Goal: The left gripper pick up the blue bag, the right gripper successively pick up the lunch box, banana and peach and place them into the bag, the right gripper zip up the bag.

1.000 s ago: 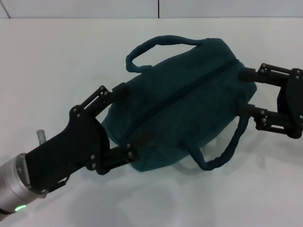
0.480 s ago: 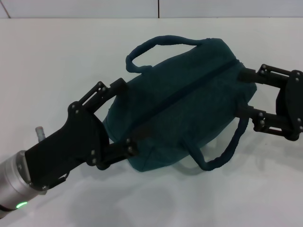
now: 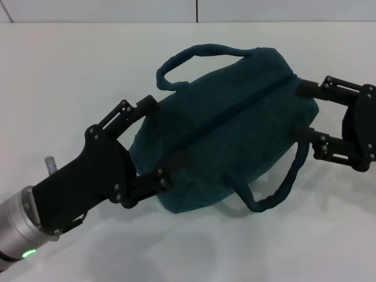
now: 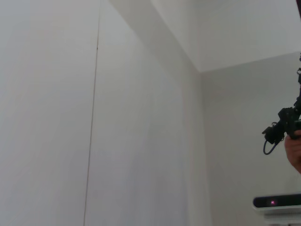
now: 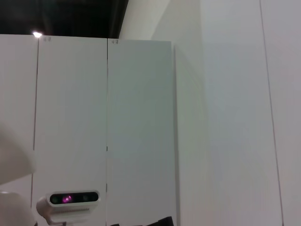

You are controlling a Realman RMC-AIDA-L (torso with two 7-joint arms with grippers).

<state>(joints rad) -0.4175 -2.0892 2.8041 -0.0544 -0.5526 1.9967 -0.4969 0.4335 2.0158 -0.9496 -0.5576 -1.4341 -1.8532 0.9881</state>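
Two tools spread | left tool [image 3: 157,141] and right tool [image 3: 302,111] flank blue bag [image 3: 226,138]

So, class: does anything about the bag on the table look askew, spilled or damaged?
Nothing stands out. The blue bag lies diagonally, zipped shut, between the open left gripper and open right gripper; nothing spilled or torn.

We find no legible text, label, brand, number or sign in any of the three views. The blue bag [image 3: 229,135] presents only plain fabric in the head view, with no logo or print facing the camera. The wall panels in the right wrist view carry two tiny dark marks near their upper edge, at about 11 o'clock, but these are too small for us to read.
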